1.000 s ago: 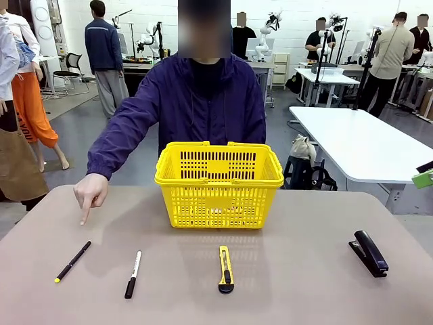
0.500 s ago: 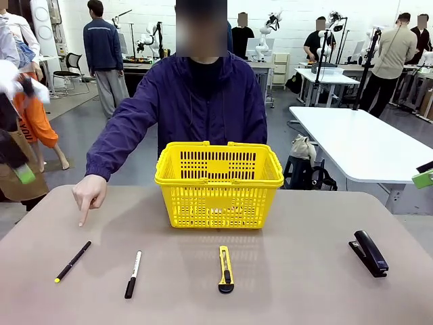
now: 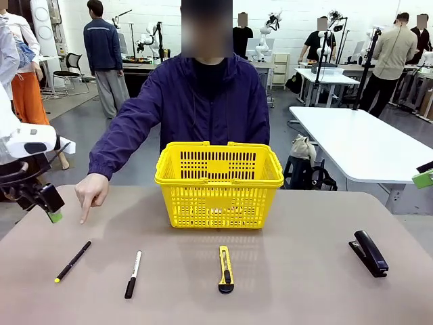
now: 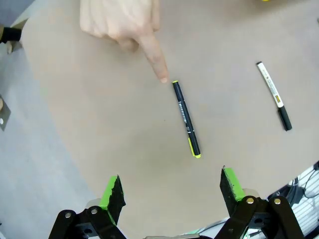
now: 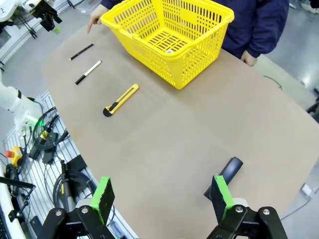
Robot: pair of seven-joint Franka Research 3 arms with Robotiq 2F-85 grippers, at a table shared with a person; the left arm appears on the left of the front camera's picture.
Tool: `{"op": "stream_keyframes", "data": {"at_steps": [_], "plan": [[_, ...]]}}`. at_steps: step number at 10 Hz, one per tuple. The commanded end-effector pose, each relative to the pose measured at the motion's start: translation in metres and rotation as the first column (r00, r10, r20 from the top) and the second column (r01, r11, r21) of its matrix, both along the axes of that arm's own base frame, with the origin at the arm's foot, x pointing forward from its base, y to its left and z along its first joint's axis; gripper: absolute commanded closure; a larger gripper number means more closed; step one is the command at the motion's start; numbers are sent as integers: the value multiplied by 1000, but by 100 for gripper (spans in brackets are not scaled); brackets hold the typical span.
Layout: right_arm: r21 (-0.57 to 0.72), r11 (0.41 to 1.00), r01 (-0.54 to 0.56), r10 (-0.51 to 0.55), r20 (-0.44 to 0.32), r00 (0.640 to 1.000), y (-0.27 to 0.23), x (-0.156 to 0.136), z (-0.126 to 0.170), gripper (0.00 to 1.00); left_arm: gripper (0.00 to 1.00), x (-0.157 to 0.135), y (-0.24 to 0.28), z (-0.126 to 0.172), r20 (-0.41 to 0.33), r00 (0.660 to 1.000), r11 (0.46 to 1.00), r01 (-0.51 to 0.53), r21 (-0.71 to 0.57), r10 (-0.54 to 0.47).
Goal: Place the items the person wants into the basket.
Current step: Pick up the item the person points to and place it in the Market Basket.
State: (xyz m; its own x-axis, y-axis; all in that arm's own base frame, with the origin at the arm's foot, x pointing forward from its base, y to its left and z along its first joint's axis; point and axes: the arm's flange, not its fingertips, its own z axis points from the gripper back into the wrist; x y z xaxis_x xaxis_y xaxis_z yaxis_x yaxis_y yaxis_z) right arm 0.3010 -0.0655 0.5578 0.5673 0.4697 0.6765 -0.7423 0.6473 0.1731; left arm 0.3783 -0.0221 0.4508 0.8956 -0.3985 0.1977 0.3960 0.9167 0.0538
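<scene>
You have both jaws spread and empty, left gripper (image 4: 170, 184) hovering over the black pen (image 4: 185, 118) that the person's hand (image 4: 119, 22) points at, on the table (image 3: 304, 271) left of the yellow basket (image 3: 218, 183), right gripper (image 5: 162, 191) above the stapler (image 5: 231, 168).

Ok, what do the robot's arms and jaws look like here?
The left gripper and right gripper match: black angular jaws with silver bolt heads and bright green pads. The left arm is white, turning black at the wrist.

Stapler (image 5: 232, 167) half behind the right jaws; person's pointing hand (image 4: 119, 22) cut by the top edge.
</scene>
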Motion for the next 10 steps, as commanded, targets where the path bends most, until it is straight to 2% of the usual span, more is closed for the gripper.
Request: {"op": "stream_keyframes", "data": {"at_steps": [1,2,9,10], "plan": [[4,1000,-1,1,-9,1000,-2,1,-1,0,0,0,-1,-8,0,1000,1000,-23,18,23],[4,1000,-1,1,-9,1000,-2,1,-1,0,0,1,4,1,11,1000,1000,-17,-12,17],[4,1000,-1,1,-9,1000,-2,1,-1,0,0,1,0,-5,-3,1000,1000,-6,-13,6],[4,1000,-1,1,-9,1000,-2,1,-1,0,0,3,-9,-20,-12,1000,1000,5,6,-5]]}}
